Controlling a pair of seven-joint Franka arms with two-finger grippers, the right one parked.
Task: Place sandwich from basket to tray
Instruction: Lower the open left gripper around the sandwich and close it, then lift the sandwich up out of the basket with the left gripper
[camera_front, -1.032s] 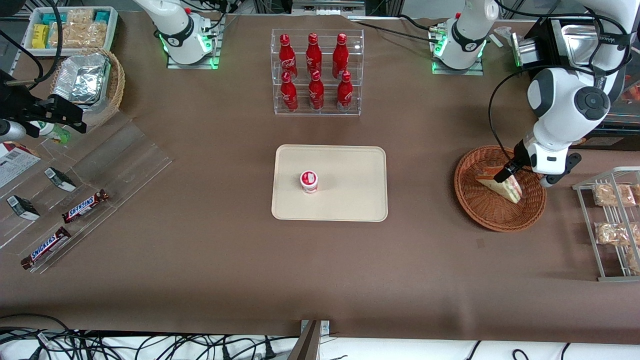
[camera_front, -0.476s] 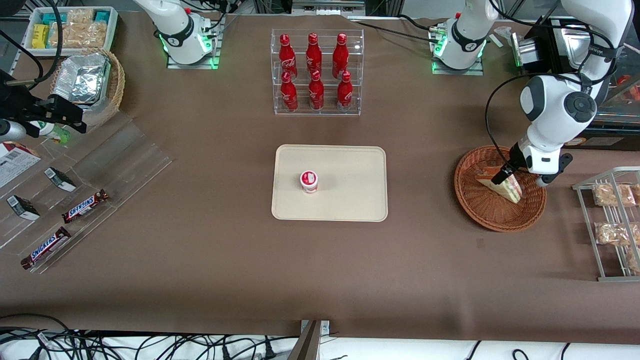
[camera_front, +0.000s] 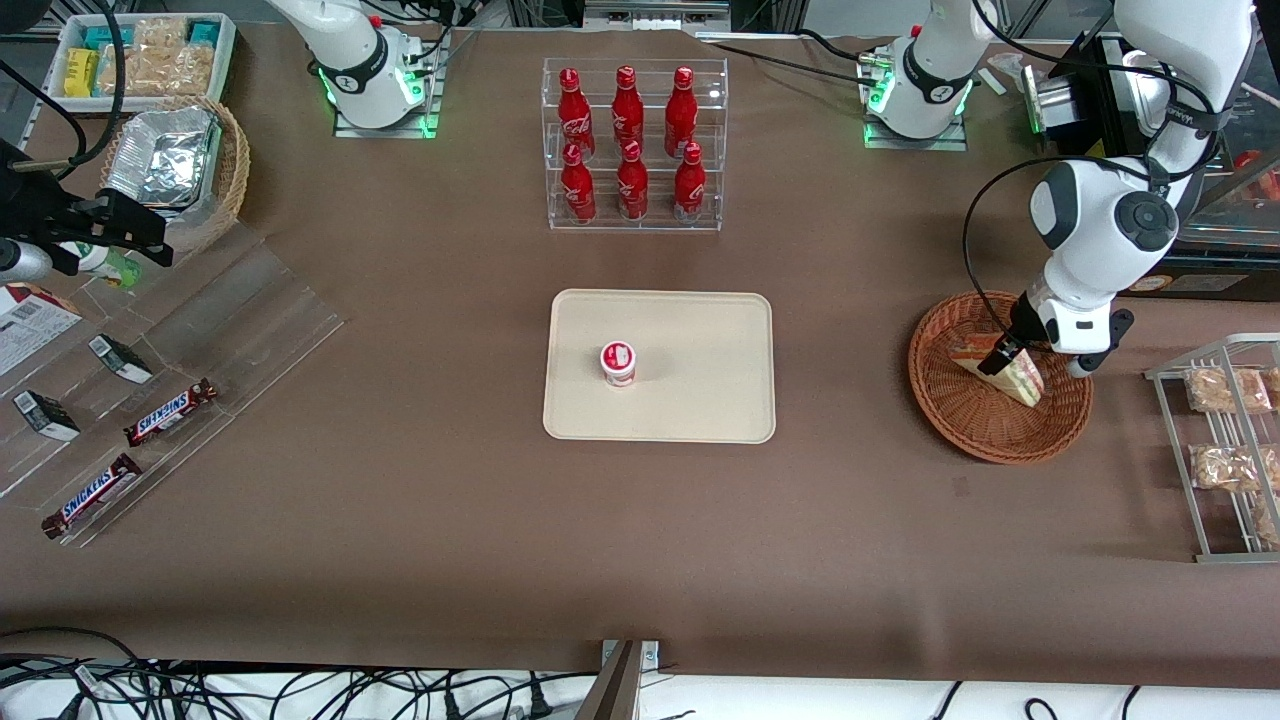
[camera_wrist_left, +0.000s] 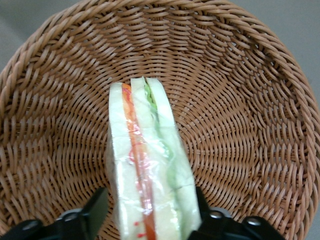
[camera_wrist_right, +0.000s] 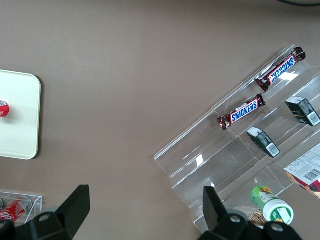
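Brown matte paper covers the whole table (camera_front: 420, 520), smooth but for faint creases, with a tangle of black cables along its edge nearest the front camera. At the middle lies the tray (camera_front: 700, 400), a flat cream plastic rectangle with rounded corners and a low rim; a small red-and-white cup (camera_front: 618, 362) stands on it. Farther from the camera than the tray, a clear acrylic rack (camera_front: 633, 145) holds six red bottles in two tiers.

Toward the working arm's end sits the basket (camera_front: 960, 425), round, shallow, woven of reddish-brown wicker in tight concentric rows. In it the sandwich (camera_front: 1015, 378) stands on edge, a triangular wedge of white bread with orange-red and green filling bands under glossy clear wrap. The gripper (camera_front: 1003, 356) is down inside the basket; in the wrist view its dark fingers (camera_wrist_left: 95, 212) sit one at each flat face of the sandwich (camera_wrist_left: 147, 165), closing but not yet touching the wrap. Beside the basket, a wire rack (camera_front: 1215, 450) carries bagged beige snacks.

Toward the parked arm's end, a stepped clear acrylic stand (camera_front: 170, 340) bears two Snickers bars (camera_front: 170, 412) and small dark boxes. Farther from the camera, a paler, deeper wicker basket (camera_front: 232, 165) holds crinkled foil packs, next to a white bin (camera_front: 145, 55) of snacks.
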